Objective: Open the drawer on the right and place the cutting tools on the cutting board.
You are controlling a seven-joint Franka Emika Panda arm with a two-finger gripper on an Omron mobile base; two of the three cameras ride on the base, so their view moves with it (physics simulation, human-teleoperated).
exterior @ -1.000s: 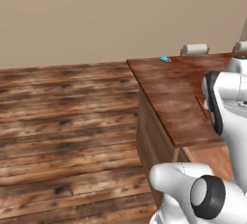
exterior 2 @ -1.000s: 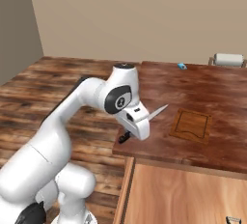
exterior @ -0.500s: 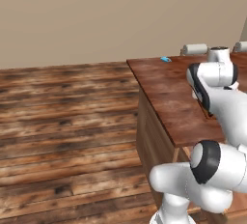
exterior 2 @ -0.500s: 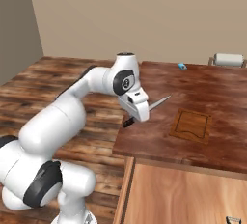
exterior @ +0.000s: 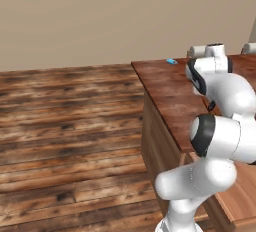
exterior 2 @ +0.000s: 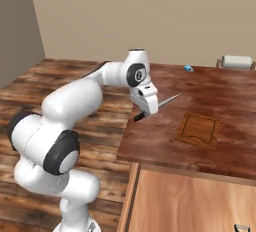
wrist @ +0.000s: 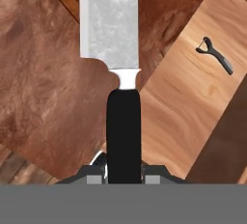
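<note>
From the left base view, the arm folded up over the counter (exterior: 170,91), its wrist blocking what it carried; the open drawer (exterior: 240,196) sat at 5 o'clock.

From the right base view, the gripper (exterior 2: 144,112) hung above the counter's near-left part, clamped on the knife (exterior 2: 167,100), blade pointing toward 2 o'clock. The board (exterior 2: 198,129) lay at 3 o'clock from it, well apart. The hand was tilted, so a loose grip could have let the knife slip short of the board.

In the hand view, the jaws pinched the dark handle at 6 o'clock, blade running to 12. A peeler (wrist: 216,55) remained in the drawer at 2 o'clock
</note>
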